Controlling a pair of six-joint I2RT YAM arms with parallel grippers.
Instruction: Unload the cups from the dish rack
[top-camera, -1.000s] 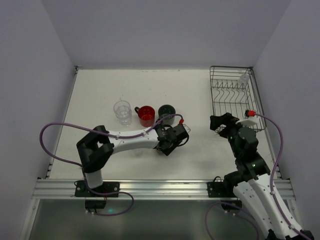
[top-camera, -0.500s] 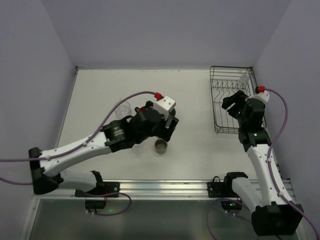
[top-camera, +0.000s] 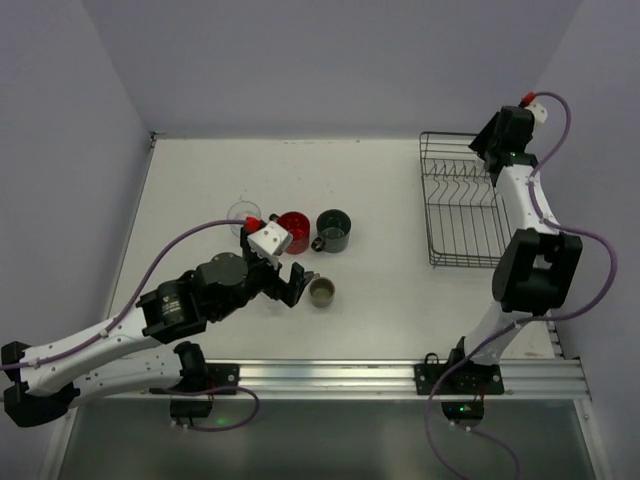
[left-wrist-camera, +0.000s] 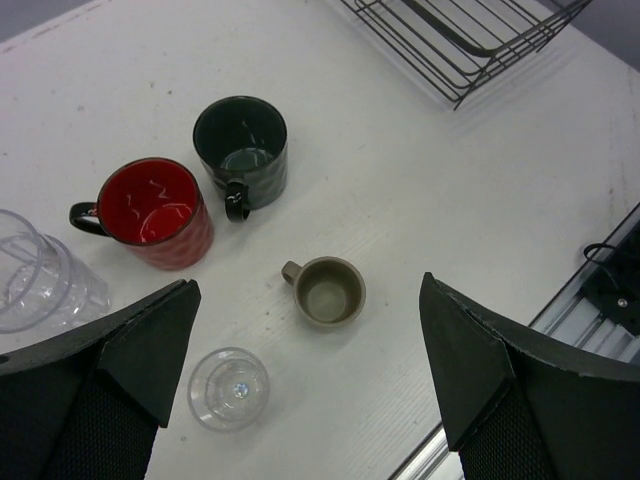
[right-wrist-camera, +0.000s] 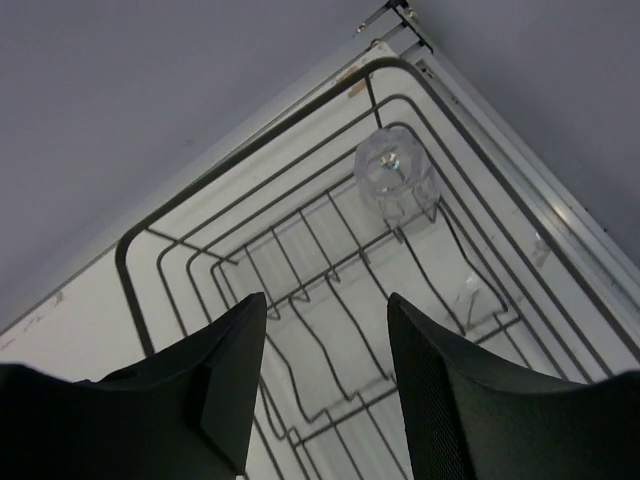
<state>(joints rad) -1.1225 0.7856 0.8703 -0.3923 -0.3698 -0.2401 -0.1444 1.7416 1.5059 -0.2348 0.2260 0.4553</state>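
On the table stand a red mug (top-camera: 293, 231) (left-wrist-camera: 155, 210), a dark grey-green mug (top-camera: 333, 229) (left-wrist-camera: 241, 148), a small olive-tan mug (top-camera: 321, 290) (left-wrist-camera: 327, 290), a small clear glass (left-wrist-camera: 229, 388) and a larger clear tumbler (top-camera: 243, 215) (left-wrist-camera: 38, 285). My left gripper (top-camera: 287, 283) (left-wrist-camera: 307, 285) hovers open above the olive-tan mug and holds nothing. Another clear tumbler (right-wrist-camera: 395, 175) lies in the far corner of the black wire dish rack (top-camera: 433, 230) (right-wrist-camera: 118, 265). Above that corner hangs my right gripper (top-camera: 492, 148) (right-wrist-camera: 327, 298), its jaws apart and nothing between them.
The rack's near corner (left-wrist-camera: 450, 40) shows at the top of the left wrist view. A metal rail (top-camera: 320, 375) runs along the table's near edge. Walls close in the table at the back and on both sides.
My left gripper opened wide and rose well above the table, leaving the olive-tan mug standing on the table. The right arm swung up to the rack's far corner, its jaws narrowing.
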